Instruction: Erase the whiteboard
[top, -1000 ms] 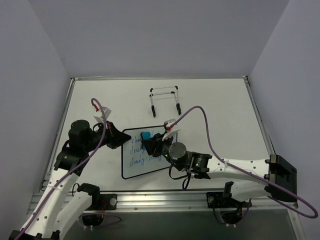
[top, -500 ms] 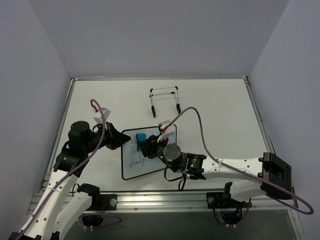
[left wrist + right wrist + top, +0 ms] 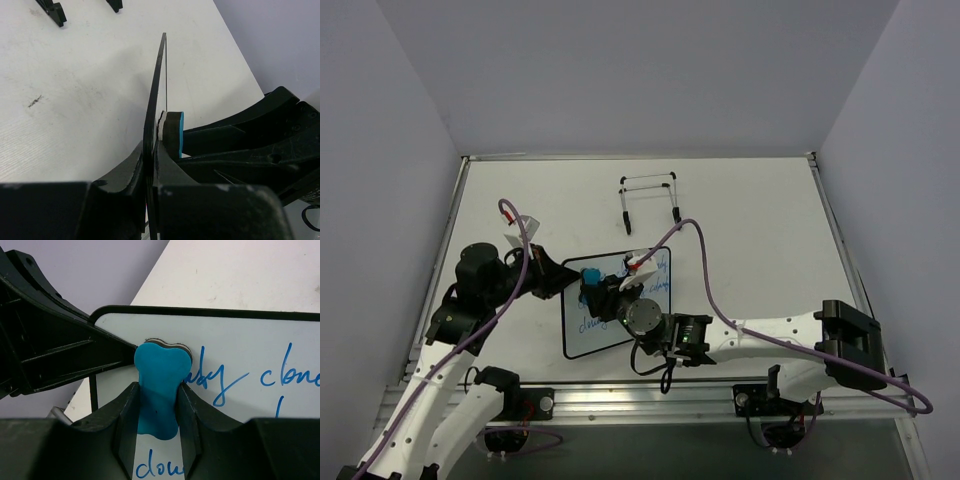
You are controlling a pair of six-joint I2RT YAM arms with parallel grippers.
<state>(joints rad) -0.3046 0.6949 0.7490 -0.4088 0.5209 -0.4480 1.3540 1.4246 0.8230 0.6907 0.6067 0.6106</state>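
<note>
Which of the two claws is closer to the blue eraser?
The right. The right gripper is clamped on the blue eraser, holding it against the whiteboard. The left gripper grips the whiteboard's edge just beside the eraser, not touching it.

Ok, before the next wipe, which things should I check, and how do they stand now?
1. Grip of the left end effector on the edge of the whiteboard: ok.
2. Grip of the right end effector on the eraser: ok.
3. Eraser touching the whiteboard face: ok, seen edge-on from the left wrist.
4. Whiteboard clean: not ok, blue writing shows beside and below the eraser.
5. Wire stand apart from the whiteboard: ok.
6. Pressing force enough: cannot tell.
</note>
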